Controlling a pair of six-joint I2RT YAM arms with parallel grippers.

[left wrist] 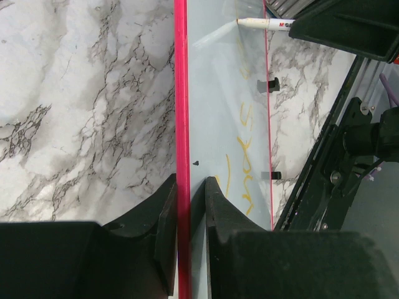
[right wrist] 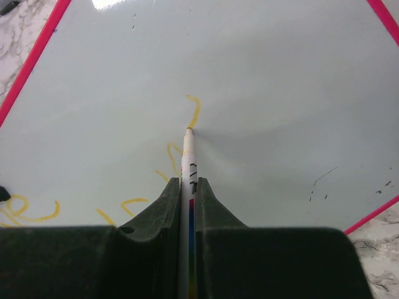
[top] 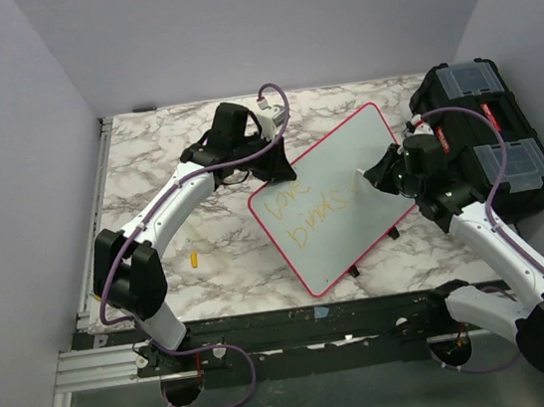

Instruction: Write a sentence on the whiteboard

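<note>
The whiteboard point(top: 333, 170), glossy white with a pink-red rim, lies slanted on the marble table. My left gripper point(top: 274, 168) point(left wrist: 190, 184) is shut on the board's far-left rim point(left wrist: 181, 112), one finger on each side of it. Yellow-orange words of the sentence point(top: 306, 214) point(left wrist: 242, 168) run across the board in two lines. My right gripper point(top: 380, 171) point(right wrist: 189, 182) is shut on a white marker point(right wrist: 189, 156) point(left wrist: 265, 23). The marker's tip touches the board at the end of a yellow stroke point(right wrist: 194, 109).
A black toolbox point(top: 488, 130) with clear lid compartments stands at the right, just behind my right arm. A small yellow cap point(top: 194, 259) lies on the marble left of the board. Two black clips point(top: 353, 271) stick out from the board's near edge. Grey walls close in the table.
</note>
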